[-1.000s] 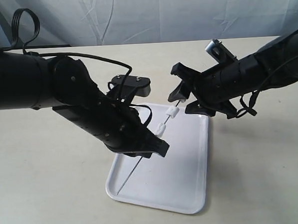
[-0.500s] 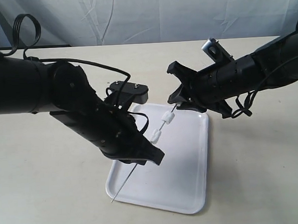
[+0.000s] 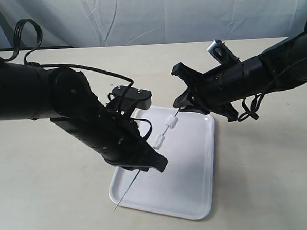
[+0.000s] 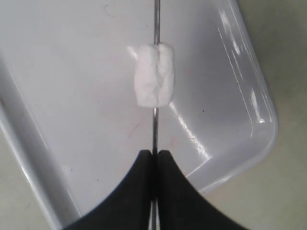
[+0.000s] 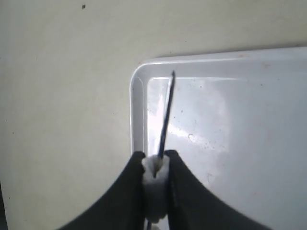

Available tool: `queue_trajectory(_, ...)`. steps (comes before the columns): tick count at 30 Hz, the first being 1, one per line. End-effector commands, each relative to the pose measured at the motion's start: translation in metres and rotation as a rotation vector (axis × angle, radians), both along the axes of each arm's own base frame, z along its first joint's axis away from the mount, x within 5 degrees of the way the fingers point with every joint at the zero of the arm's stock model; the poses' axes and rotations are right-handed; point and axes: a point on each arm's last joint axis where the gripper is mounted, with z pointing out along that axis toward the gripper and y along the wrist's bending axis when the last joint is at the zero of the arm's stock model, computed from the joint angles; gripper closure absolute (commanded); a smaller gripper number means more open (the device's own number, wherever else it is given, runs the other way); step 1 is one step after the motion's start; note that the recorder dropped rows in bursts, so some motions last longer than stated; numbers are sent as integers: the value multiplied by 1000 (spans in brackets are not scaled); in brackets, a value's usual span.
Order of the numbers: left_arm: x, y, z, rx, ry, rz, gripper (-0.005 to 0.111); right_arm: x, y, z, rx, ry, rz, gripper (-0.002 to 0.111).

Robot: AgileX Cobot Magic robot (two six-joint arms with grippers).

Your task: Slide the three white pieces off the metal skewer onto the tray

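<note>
Above tray [image 3: 193,187], left tool [image 4: 154,157] clamps skewer [image 4: 155,127]; right tool [image 5: 154,159] pinches white piece [image 5: 154,191].

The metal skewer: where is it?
Exterior view: the metal skewer slants over the left side of the tray, pinched by the left gripper, its upper end through a white piece in the right gripper.

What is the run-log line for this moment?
left tool: shut on skewer | right tool: shut on end piece | two pieces on skewer between tools | tray: no piece seen on it
</note>
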Motion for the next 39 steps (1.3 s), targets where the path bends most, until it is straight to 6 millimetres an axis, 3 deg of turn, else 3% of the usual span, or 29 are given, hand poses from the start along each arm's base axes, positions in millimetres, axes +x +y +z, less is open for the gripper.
queue_trajectory(1,-5,1,-1,16,27,-19,107,1,-3,-2,-26,-17,-11,109)
queue_trajectory(9,-7,2,-1,23,42,-27,107,3,-5,-2,-46,-29,-33,109)
queue_trajectory(21,-18,14,-18,49,58,-5,107,5,-7,-3,-71,-45,-60,109)
queue_trajectory(33,-46,18,-13,33,50,-45,107,9,-11,-4,-102,-66,-109,109)
queue_trajectory(39,-50,20,-16,33,63,-34,107,9,-11,-4,-103,-66,-111,109)
